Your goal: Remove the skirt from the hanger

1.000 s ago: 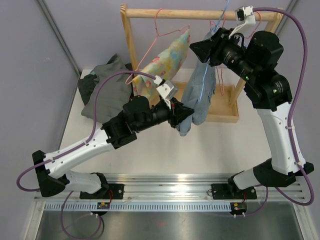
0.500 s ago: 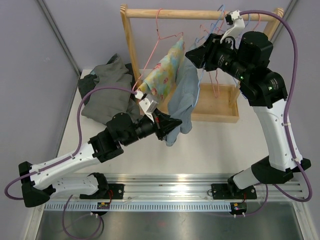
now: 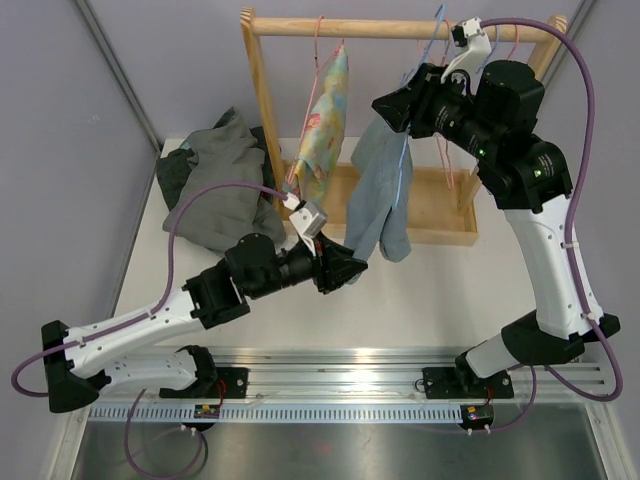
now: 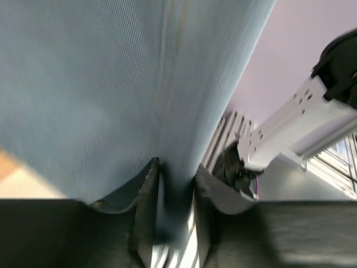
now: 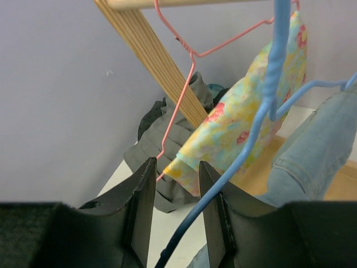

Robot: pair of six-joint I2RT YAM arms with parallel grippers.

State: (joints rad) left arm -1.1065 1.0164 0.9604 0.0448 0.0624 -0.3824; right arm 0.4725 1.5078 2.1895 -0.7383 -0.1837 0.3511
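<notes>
None of the removal looks done: skirt (image 3: 385, 190) hangs from the blue hanger (image 5: 277, 56) on the rack (image 3: 400, 28), right end effector (image 5: 176, 167) around the wire, left end effector (image 4: 177, 173) straddling the hem, clench not discernible.

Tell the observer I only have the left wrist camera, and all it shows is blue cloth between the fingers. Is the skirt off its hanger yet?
Observer: No. In the top view the denim skirt hangs from the blue hanger at the wooden rack.
Operator: And where is the other arm?
Observer: Up at the hanger. Its wire runs between the fingers of the right gripper, though I can't tell whether they clamp it.
</notes>
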